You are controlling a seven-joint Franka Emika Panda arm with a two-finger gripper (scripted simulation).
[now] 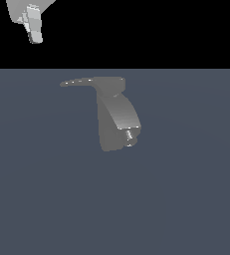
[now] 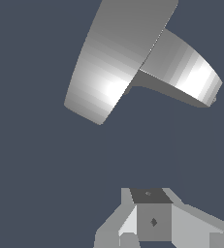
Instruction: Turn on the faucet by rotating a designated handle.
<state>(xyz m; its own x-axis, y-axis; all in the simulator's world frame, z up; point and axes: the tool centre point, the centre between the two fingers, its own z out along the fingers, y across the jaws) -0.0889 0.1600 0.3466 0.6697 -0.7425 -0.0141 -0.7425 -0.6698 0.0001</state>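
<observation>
The grey metallic faucet (image 1: 117, 117) stands on the dark floor at the middle of the exterior view, its threaded nozzle (image 1: 129, 136) pointing down and forward. The thin flat handle (image 1: 79, 81) projects from the top cap toward the exterior view's left. My gripper (image 1: 35, 38) hangs high at the upper left, well above the handle's tip and apart from it, holding nothing. Its fingers look close together, but I cannot tell if they are shut. The wrist view looks down on the handle (image 2: 108, 68) and the curved spout body (image 2: 191, 75), with the hand's body (image 2: 152, 220) at the edge.
The flat dark blue-grey floor (image 1: 47, 199) spreads around the faucet. Nothing else shows on it.
</observation>
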